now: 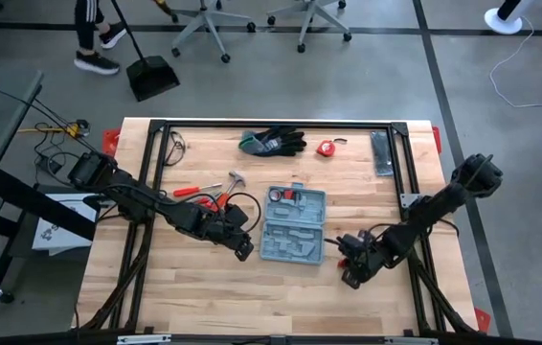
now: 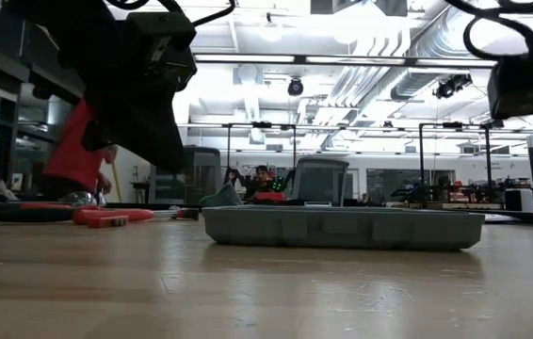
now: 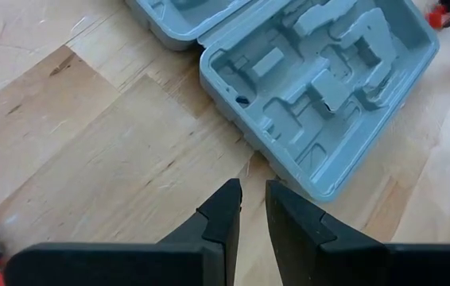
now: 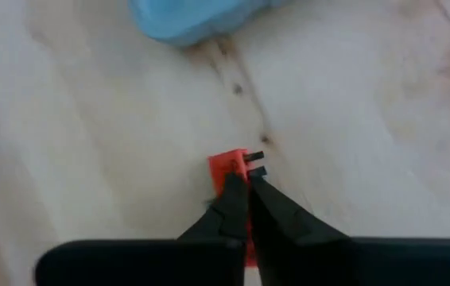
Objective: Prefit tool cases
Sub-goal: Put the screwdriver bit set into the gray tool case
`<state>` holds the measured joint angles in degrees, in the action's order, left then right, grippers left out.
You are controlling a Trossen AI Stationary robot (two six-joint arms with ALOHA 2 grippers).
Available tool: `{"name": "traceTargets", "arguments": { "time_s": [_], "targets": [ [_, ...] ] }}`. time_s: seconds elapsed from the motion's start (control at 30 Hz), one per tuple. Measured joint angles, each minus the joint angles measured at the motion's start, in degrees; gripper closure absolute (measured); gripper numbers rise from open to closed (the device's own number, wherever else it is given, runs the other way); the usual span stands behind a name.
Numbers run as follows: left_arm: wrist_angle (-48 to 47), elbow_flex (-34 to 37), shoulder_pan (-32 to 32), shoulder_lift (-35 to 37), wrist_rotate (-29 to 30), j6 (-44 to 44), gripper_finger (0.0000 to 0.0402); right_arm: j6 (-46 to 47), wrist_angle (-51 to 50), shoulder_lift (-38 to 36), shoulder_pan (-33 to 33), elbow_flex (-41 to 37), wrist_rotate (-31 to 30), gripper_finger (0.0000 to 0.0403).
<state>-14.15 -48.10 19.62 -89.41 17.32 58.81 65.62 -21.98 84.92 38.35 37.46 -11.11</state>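
The grey-blue tool case (image 1: 295, 226) lies open and flat on the wooden table, its moulded recesses facing up (image 3: 320, 79); its far half holds some red pieces (image 1: 290, 195). My left gripper (image 1: 243, 249) hovers just left of the case's near half, fingers (image 3: 253, 195) a narrow gap apart, holding nothing. My right gripper (image 1: 351, 268) sits right of the case's near corner, shut and empty above a small red tool (image 4: 231, 168) with black tips. My right gripper's closed fingertips are over the small red tool, not holding it, with the tool's end and black tips (image 4: 255, 161) sticking out past them. The fingers slant down toward the table. The tool rests on the wood.
At the far edge lie black-and-green gloves (image 1: 273, 142), a red tape measure (image 1: 326, 148) and a dark grey flat bar (image 1: 382, 153). A hammer (image 1: 236, 179) and red-handled tools (image 1: 194, 191) lie left of the case. A black frame (image 1: 281, 125) borders the table. Bare wood is near.
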Motion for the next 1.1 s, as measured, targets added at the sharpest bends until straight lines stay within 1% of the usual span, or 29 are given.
{"name": "traceTargets", "arguments": {
  "time_s": [0.13, 0.3, 0.4, 0.5, 0.6, 0.7, 0.83, 0.93, 1.0, 1.1],
  "targets": [
    [-0.01, 0.0, 0.0, 0.0, 0.09, -0.54, 0.0346, -2.16, 0.89, -1.88, -1.73, 0.07, 0.22, 0.0399],
    [-0.02, 0.0, 0.0, 0.0, 0.11, -0.53, 0.0346, -4.05, 0.82, -2.3, -3.49, 0.08, 0.55, 0.0402],
    [-0.02, 0.0, 0.34, 0.0, 0.11, -0.53, 0.0346, -6.48, -0.71, -2.31, -2.96, 0.08, 0.61, 0.0387],
    [-0.16, 0.0, 0.84, 0.0, 0.11, -0.53, 0.0346, -10.36, -2.57, -2.36, -1.64, 0.12, 0.72, 0.0357],
    [-0.94, 0.0, 1.35, 0.0, 0.44, -0.51, 0.0346, -10.57, -5.16, -2.38, -0.93, 0.12, 0.74, 0.0318],
    [-1.27, 0.0, 1.62, 0.0, 0.62, -0.49, 0.0346, -11.88, -5.08, -2.38, -0.73, 0.12, 0.97, 0.0275],
    [-1.29, 0.0, 1.79, 0.0, 0.97, -0.49, 0.0346, -17.75, -3.16, -2.39, -0.8, 0.19, 4.68, 0.0213],
    [-1.29, 0.0, 1.79, 0.0, 1.09, -0.46, 0.0346, -19.56, -3.23, -2.28, -0.86, 0.19, 7.0, 0.0172],
    [-1.29, 0.0, 1.79, 0.0, 1.17, -0.46, 0.0346, -19.56, -3.15, -1.71, -0.86, 0.21, 7.35, 0.0152],
    [-1.31, 0.0, 1.79, 0.0, 1.33, -0.46, 0.0346, -19.58, -2.0, -0.26, -0.86, 0.21, 7.72, 0.0136]
  ]
}}
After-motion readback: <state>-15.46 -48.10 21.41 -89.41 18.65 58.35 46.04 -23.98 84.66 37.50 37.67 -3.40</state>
